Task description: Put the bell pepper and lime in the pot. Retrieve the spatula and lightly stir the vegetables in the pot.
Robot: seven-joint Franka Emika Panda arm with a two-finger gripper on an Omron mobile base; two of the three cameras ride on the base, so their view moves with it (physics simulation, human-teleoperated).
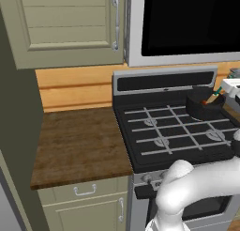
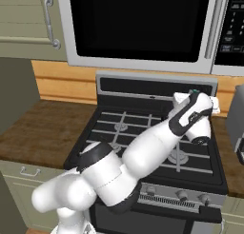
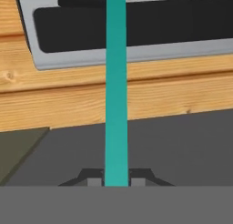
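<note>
The black pot stands on the stove's back right burner. A speck of the red-orange bell pepper shows inside it. The lime is hidden. My gripper hovers just right of the pot and above it, shut on the spatula's teal handle, which slants down toward the pot. In the hand view the handle runs straight up from between my fingertips, where the gripper is clamped on it. The tan blade shows at the pot in the left base view. In the right base view my own arm covers the pot, and a teal tip shows at the hand.
The black stove has grey grates and a raised back panel. A microwave hangs above it. A wooden counter lies to the left, under a cabinet. A wood backsplash runs behind.
</note>
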